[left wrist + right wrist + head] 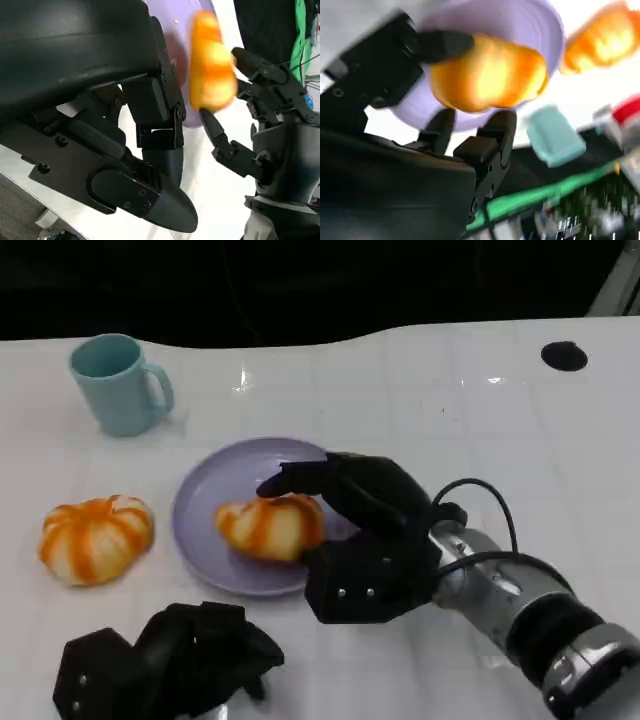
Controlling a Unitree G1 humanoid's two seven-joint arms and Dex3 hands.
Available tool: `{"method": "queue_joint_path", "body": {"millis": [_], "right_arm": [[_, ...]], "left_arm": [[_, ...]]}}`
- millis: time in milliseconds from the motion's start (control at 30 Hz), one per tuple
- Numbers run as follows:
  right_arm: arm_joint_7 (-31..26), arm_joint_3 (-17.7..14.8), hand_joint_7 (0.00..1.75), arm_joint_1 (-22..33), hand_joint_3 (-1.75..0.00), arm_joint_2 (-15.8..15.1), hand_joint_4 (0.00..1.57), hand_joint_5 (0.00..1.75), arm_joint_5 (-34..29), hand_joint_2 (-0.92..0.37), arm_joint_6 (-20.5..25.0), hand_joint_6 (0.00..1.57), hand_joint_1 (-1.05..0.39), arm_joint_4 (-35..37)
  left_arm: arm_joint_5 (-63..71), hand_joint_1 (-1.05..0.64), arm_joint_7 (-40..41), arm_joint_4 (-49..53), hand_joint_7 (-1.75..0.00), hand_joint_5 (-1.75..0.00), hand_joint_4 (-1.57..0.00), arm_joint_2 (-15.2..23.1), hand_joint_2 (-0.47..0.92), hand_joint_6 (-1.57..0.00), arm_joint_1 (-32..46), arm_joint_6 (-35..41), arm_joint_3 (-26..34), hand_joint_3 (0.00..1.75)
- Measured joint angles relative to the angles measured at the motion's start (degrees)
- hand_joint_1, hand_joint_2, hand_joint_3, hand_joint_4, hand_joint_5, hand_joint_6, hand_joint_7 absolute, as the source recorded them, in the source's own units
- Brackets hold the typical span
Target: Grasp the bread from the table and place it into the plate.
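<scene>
White table (430, 390), dark behind. My right hand (365, 530) is letting go of the bread (272, 526) on the purple plate (205, 490); left hand (170, 660) curled in, holding nothing. Bread prob light, soft, so grip its sides gently w/o squashing.

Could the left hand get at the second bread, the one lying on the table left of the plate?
Probably yes: the left hand sits low near the bread on the table, with bare table between them.
</scene>
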Motion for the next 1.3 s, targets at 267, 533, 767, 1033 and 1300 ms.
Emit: {"method": "queue_joint_path", "body": {"millis": [267, 533, 767, 1033, 1300], "right_arm": [[7.41, -0.21, 0.00, 3.25, -0.29, -3.55, 0.00, 0.05, 1.69, -0.92, 0.51, 0.11, -0.71, -9.20], [10.73, -3.34, 0.04, 12.40, -0.24, -9.60, 0.11, 0.12, 4.62, -0.92, -0.34, 0.18, -0.64, -23.81], [8.02, -6.61, 0.07, 20.47, -0.13, -15.22, 0.22, 0.23, 4.60, -0.92, -4.59, 0.28, -0.53, -33.39], [0.64, -11.52, 0.13, 29.59, -0.13, -19.59, 0.39, 0.35, 4.67, -0.92, -12.91, 0.45, -0.45, -36.93], [-4.72, -16.08, 0.36, 36.68, -0.29, -20.32, 0.80, 0.94, 6.18, -0.83, -17.77, 1.01, -0.21, -37.14]], "left_arm": [[-0.01, -1.05, 0.00, -0.06, -0.61, -1.50, -0.93, 0.00, 0.83, -1.38, -0.10, 0.24, -0.06, 0.01], [-0.04, -1.05, 0.00, 0.36, -0.61, -1.50, -0.93, -0.02, 0.82, -1.38, -0.25, -0.18, -0.03, 0.00], [0.00, -1.05, 0.00, 0.35, -0.62, -1.51, -0.93, -0.03, 0.83, -1.38, -0.25, -0.14, -0.08, 0.00], [0.02, -1.05, 0.05, -0.16, -0.62, -1.50, -0.91, -0.03, 0.83, -1.38, 0.05, 0.23, -0.14, 0.01], [-0.01, -1.05, 0.05, -0.15, -0.62, -1.49, -0.91, -0.01, 0.83, -1.38, 0.07, 0.29, -0.12, 0.00]]}}
